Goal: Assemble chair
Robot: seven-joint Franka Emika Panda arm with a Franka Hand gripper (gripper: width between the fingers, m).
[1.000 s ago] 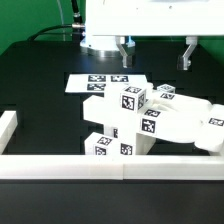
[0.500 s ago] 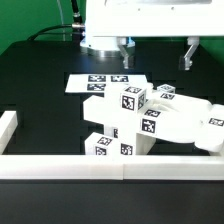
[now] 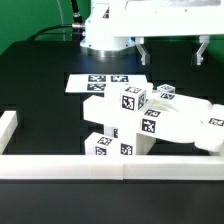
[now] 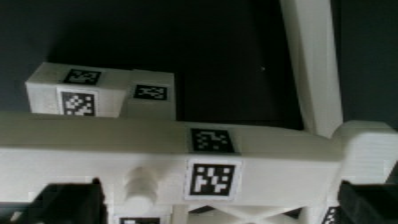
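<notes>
Robot gripper (image 3: 172, 50) raised with fingers spread wide, holding and touching nothing, white tagged chair (image 3: 150, 122) resting below on the black table (image 3: 40, 95), just behind the front border rail (image 3: 110, 167)

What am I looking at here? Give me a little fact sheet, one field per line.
Scene: black table with a white border rail along its near edge
Chair: chair, white tagged pieces grouped mid-table, nothing gripping them
Gripper: gripper, fingers apart, raised above the chair, holding nothing
Marker board: marker board, flat behind the chair
Wrist view: looks down on the chair's tagged blocks
</notes>
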